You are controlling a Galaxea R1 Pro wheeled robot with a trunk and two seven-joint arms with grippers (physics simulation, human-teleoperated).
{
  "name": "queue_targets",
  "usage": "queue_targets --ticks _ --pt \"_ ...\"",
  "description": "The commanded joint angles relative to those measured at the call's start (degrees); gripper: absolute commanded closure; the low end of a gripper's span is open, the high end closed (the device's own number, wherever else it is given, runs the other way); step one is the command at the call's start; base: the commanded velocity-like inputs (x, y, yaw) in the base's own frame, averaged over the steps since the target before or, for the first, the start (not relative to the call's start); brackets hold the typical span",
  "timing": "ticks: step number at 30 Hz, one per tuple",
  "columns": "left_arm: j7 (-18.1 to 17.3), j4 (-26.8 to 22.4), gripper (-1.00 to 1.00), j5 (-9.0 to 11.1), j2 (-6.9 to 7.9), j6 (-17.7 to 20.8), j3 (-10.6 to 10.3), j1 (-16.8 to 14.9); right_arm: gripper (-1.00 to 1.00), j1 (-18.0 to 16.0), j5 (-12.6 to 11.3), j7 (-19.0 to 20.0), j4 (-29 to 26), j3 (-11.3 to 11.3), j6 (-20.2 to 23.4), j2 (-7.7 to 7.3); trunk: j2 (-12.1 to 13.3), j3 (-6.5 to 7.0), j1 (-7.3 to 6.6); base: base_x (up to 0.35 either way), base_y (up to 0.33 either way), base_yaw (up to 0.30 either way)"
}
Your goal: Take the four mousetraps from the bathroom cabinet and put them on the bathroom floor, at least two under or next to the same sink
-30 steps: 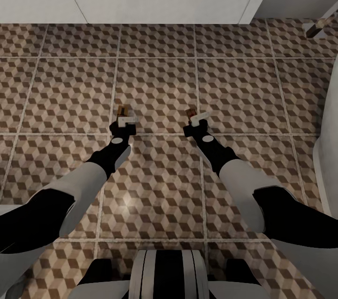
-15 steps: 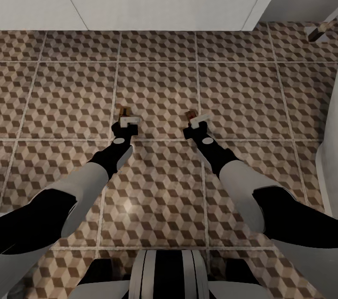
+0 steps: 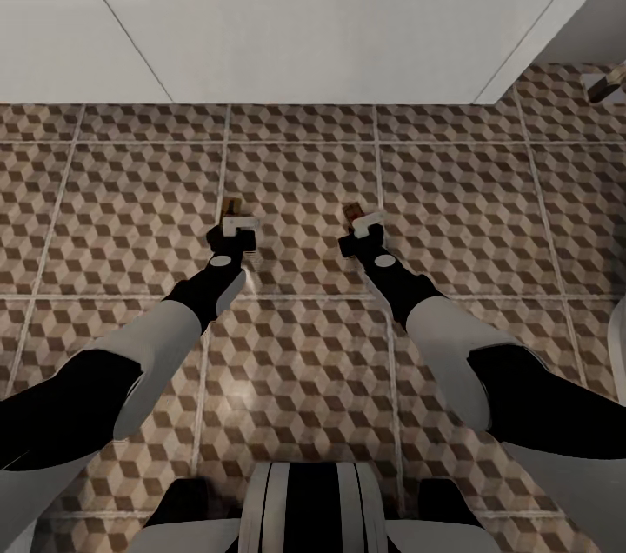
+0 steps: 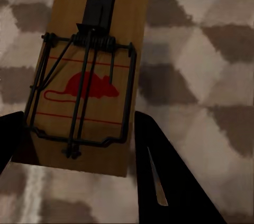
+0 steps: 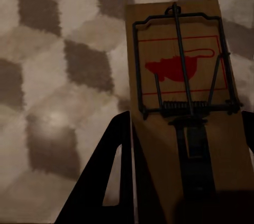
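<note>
two mousetraps out of the cabinet and in hand, neither on the bathroom floor (image 3: 296, 170) yet; nothing shows the other two. left gripper (image 3: 235, 221) is clamped on one mousetrap (image 4: 87, 73), right gripper (image 3: 363, 218) on another mousetrap (image 5: 182, 92). both are held above the tiles, well apart, near a white unit (image 3: 313, 14) at the far side. each trap's long axis runs near-to-far, sticking out past the fingers away from the robot.

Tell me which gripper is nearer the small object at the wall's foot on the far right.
Right. The right gripper, shut on a mousetrap, is closer to that object; the left gripper, holding another mousetrap, sits farther across the bathroom floor.
</note>
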Motion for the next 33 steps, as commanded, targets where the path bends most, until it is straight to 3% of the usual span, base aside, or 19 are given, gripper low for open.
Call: queue_targets --ticks 1,14,21,33 --pt "0.44 0.08 1.00 0.40 0.08 -0.19 -0.51 -0.04 1.00 -0.03 0.22 -0.16 0.07 0.16 -0.13 0.00 -0.01 -0.03 0.02 0.146 0.039 0.000" --pt "0.42 0.04 1.00 0.39 0.16 -0.20 -0.52 1.06 1.00 -0.03 -0.05 0.74 0.08 0.13 -0.10 0.00 -0.01 -0.03 0.02 0.025 0.007 0.000" --pt "0.47 0.03 1.00 0.41 0.07 -0.20 -0.52 1.18 1.00 -0.03 -1.55 3.97 0.09 0.13 -0.10 0.00 -0.01 -0.03 0.02 0.000 0.000 0.000" --pt "0.43 0.03 1.00 0.48 0.00 -0.20 -0.52 1.49 1.00 -0.03 -3.09 4.40 0.16 0.13 -0.10 0.00 -0.01 -0.03 0.02 0.000 0.000 0.000"
